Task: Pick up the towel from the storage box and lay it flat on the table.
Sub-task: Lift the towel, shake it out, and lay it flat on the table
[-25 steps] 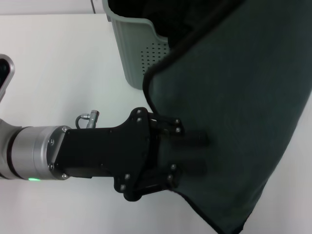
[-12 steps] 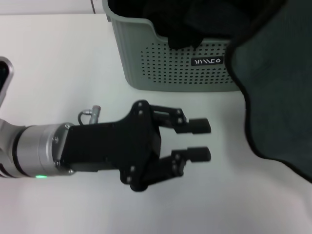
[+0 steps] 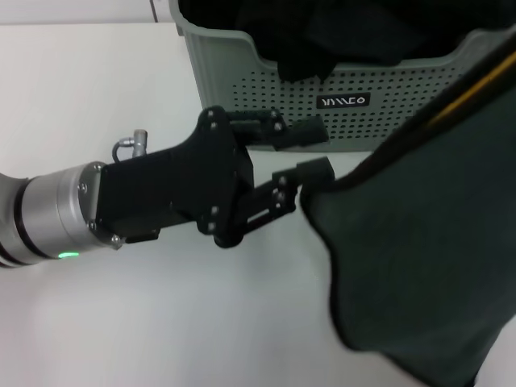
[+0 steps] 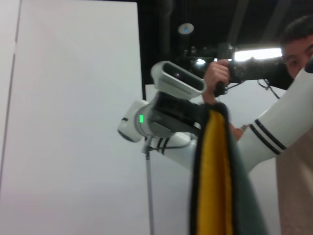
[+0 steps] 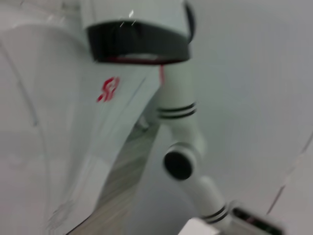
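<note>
The towel (image 3: 419, 242) hangs in the air at the right of the head view, dark grey-green side facing me, with a strip of yellow (image 3: 484, 76) at its upper edge. The left wrist view shows its yellow side (image 4: 212, 186) hanging from my right gripper (image 4: 203, 111), which is shut on its top edge. My left gripper (image 3: 314, 149) is open just in front of the storage box (image 3: 266, 113). Its lower finger (image 3: 314, 171) is right at the towel's left edge, and I cannot tell if they touch. The white table (image 3: 121, 97) lies beneath.
The storage box stands at the back centre with dark cloth (image 3: 322, 32) bunched inside it and a black label (image 3: 343, 101) on its front. A person (image 4: 298, 44) stands behind the robot in the left wrist view. The right wrist view shows only robot body parts (image 5: 181, 161).
The towel swung right off my left gripper, then swung back left to its fingertips. My left gripper rose toward the box.
</note>
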You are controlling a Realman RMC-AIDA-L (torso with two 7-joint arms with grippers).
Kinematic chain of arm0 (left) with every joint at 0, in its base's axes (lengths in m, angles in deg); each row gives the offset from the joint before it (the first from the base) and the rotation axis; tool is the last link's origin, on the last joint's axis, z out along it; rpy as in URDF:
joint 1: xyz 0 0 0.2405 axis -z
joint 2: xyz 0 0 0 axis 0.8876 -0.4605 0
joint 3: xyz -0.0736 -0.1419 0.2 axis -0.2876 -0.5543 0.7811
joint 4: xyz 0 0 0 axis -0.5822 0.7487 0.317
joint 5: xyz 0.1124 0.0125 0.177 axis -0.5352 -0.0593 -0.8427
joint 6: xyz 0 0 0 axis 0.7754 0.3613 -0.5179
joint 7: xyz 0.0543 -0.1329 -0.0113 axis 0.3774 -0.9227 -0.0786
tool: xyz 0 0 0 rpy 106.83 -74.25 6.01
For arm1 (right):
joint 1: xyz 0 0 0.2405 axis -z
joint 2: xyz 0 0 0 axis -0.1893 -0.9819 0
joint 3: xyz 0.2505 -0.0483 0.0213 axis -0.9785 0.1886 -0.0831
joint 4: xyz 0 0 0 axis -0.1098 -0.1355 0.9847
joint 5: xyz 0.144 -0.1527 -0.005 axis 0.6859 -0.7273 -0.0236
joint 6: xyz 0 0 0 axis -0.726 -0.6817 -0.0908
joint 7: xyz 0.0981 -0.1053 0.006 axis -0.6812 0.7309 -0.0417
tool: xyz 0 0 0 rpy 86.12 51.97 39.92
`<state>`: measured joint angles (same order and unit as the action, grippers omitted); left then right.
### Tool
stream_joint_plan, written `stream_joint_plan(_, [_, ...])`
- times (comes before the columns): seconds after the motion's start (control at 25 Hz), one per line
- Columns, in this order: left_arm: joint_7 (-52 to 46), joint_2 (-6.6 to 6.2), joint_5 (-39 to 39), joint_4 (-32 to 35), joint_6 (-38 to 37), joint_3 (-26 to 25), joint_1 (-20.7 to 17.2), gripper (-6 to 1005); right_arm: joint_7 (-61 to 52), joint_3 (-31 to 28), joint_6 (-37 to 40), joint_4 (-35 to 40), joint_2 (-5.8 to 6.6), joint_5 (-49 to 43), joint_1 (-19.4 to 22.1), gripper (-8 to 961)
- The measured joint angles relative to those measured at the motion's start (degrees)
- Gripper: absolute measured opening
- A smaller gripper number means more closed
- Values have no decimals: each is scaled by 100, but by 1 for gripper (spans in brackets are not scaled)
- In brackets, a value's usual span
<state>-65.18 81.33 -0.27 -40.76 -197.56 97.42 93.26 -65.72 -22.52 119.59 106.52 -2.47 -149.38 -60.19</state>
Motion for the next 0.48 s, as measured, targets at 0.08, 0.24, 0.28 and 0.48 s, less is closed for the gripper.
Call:
stream_joint_plan(0.08, [1,5,92,2,0,-21,-4,314,-54,154,4,148,47,-26,-26,1])
stream_joint_plan(0.24, [2,1,500,9,-14,-27,-87,314,-105,169,8,282,45,-182,-68,1])
stream_joint_plan(0.28, [3,-8,584,28,-19,-28,-106,313,-105,157,8,286,49,-216,-67,1])
stream_joint_plan(0.48, [-24,-56,802,323,-43,-15,-282,313,-51,128,13,224,136,-281,-46,0])
